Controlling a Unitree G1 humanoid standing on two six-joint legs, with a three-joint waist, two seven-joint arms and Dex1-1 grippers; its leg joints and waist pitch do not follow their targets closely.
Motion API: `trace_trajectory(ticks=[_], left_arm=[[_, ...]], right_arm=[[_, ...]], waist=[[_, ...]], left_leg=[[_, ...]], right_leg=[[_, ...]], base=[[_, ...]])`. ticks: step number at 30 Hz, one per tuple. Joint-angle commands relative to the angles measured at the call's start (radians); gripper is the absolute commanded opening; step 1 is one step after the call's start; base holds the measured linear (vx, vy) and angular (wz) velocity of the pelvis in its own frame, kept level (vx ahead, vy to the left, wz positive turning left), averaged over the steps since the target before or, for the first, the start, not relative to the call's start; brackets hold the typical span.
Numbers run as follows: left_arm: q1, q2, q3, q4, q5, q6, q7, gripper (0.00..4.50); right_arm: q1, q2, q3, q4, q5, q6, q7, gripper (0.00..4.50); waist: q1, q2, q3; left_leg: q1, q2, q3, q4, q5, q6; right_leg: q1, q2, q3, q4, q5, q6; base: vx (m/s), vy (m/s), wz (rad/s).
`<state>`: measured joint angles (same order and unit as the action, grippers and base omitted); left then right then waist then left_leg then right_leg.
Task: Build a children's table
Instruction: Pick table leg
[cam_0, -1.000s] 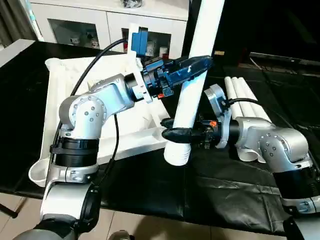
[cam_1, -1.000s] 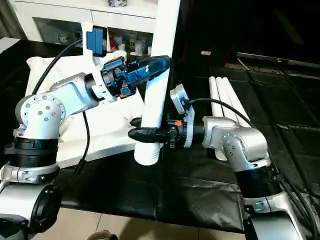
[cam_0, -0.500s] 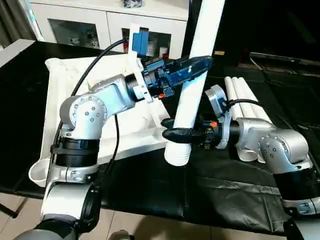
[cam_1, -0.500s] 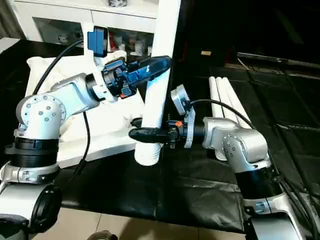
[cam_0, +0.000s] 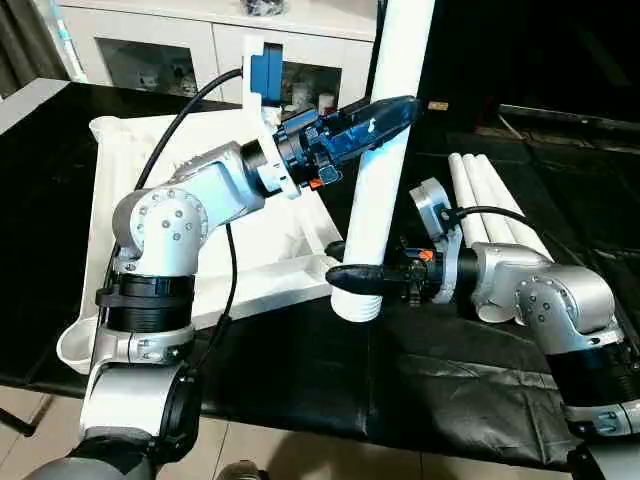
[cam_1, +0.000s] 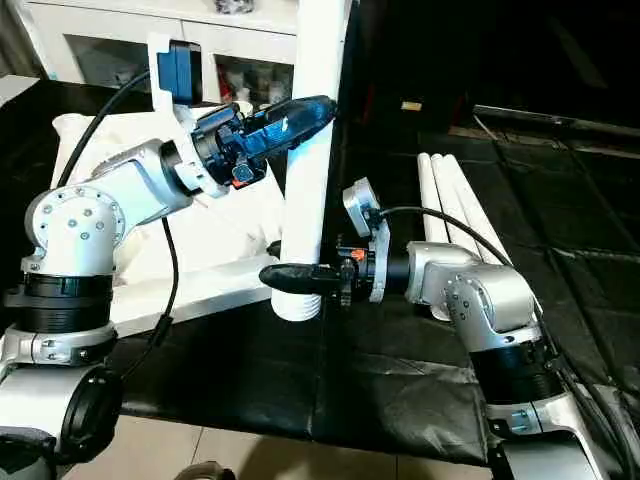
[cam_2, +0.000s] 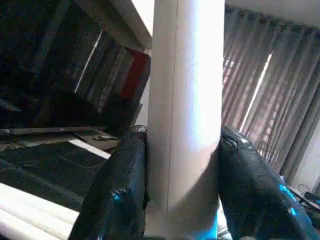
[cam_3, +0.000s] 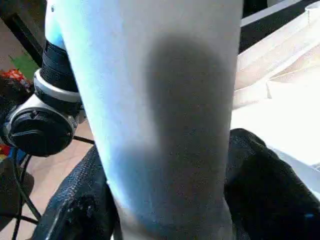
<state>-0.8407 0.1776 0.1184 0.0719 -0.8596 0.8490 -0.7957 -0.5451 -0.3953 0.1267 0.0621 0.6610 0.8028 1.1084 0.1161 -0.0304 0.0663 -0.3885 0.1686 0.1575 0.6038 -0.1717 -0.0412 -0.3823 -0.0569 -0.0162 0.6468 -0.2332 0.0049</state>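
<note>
One white table leg (cam_0: 385, 160) is held nearly upright above the black surface (cam_0: 480, 370), clamped high by the left end effector (cam_0: 385, 112) with the right end effector (cam_0: 355, 275) loosened around its low end.

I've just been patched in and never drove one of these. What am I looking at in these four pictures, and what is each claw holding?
You are looking at a humanoid robot with two silver arms, each ending in a black two-fingered claw. The two wide pictures come from its head, looking down over a black-covered table. The two close pictures come from cameras on its wrists.

Both claws are around the same white table leg, which stands nearly upright. The left claw holds it higher up; the right claw is loosened around it near its lower end.

To the robot's left the white tabletop lies underside up. To its right, spare legs lie side by side. A white cabinet stands behind.
</note>
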Motion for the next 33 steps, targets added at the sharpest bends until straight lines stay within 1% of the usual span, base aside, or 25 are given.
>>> trace_trajectory(ticks=[1, 2, 5, 11, 17, 23, 33], left_arm=[[-0.024, -0.001, -0.006, -0.027, -0.012, 0.002, -0.016, 1.75], [-0.022, 0.000, -0.008, -0.029, -0.012, 0.003, -0.019, 1.75], [-0.020, 0.003, -0.013, -0.029, -0.013, 0.001, -0.020, 1.75], [-0.020, 0.005, -0.017, -0.026, -0.010, 0.002, -0.021, 1.75], [-0.021, 0.004, -0.022, -0.025, -0.006, 0.001, -0.023, 1.75], [-0.023, 0.002, -0.028, -0.024, -0.003, -0.002, -0.023, 1.75], [-0.022, -0.003, -0.039, -0.026, 0.004, -0.001, -0.017, 1.75]], right_arm=[[-0.008, 0.000, -0.021, 0.011, 0.007, 0.004, -0.012, 3.08], [-0.010, 0.006, -0.034, 0.008, 0.021, 0.007, -0.010, 3.08], [-0.012, 0.010, -0.048, 0.001, 0.039, 0.017, -0.004, 3.08], [-0.011, 0.006, -0.055, -0.009, 0.053, 0.020, 0.008, 3.08], [-0.009, -0.006, -0.037, -0.009, 0.033, 0.011, 0.017, 3.08], [-0.011, -0.003, -0.034, -0.006, 0.027, 0.005, 0.017, 3.08], [-0.012, -0.002, -0.020, -0.007, 0.013, -0.010, 0.027, 3.08]], waist=[[0.004, -0.005, -0.080], [0.005, -0.002, -0.080], [0.004, -0.004, -0.081], [0.004, -0.003, -0.081], [0.004, -0.001, -0.080], [0.004, -0.002, -0.081], [0.004, 0.000, -0.081]], left_leg=[[0.020, 0.043, -0.004, -0.054, -0.041, 0.024], [0.020, 0.043, -0.005, -0.055, -0.041, 0.023], [0.020, 0.043, -0.004, -0.055, -0.042, 0.023], [0.019, 0.043, -0.005, -0.055, -0.040, 0.022], [0.020, 0.043, -0.005, -0.055, -0.043, 0.019], [0.020, 0.043, -0.005, -0.055, -0.045, 0.018], [0.020, 0.044, -0.005, -0.055, -0.046, 0.016]], right_leg=[[0.055, -0.071, 0.029, -0.062, 0.097, -0.274], [0.055, -0.071, 0.028, -0.061, 0.098, -0.274], [0.055, -0.070, 0.028, -0.061, 0.104, -0.276], [0.056, -0.070, 0.028, -0.061, 0.107, -0.276], [0.055, -0.069, 0.028, -0.061, 0.108, -0.276], [0.056, -0.070, 0.028, -0.062, 0.106, -0.276], [0.056, -0.070, 0.028, -0.062, 0.107, -0.276]], base=[[0.000, 0.000, 0.00], [0.000, 0.000, 0.00], [0.000, 0.000, 0.00], [0.000, 0.000, 0.00], [0.000, 0.000, 0.00], [0.000, 0.000, 0.00], [0.000, 0.000, 0.00]])
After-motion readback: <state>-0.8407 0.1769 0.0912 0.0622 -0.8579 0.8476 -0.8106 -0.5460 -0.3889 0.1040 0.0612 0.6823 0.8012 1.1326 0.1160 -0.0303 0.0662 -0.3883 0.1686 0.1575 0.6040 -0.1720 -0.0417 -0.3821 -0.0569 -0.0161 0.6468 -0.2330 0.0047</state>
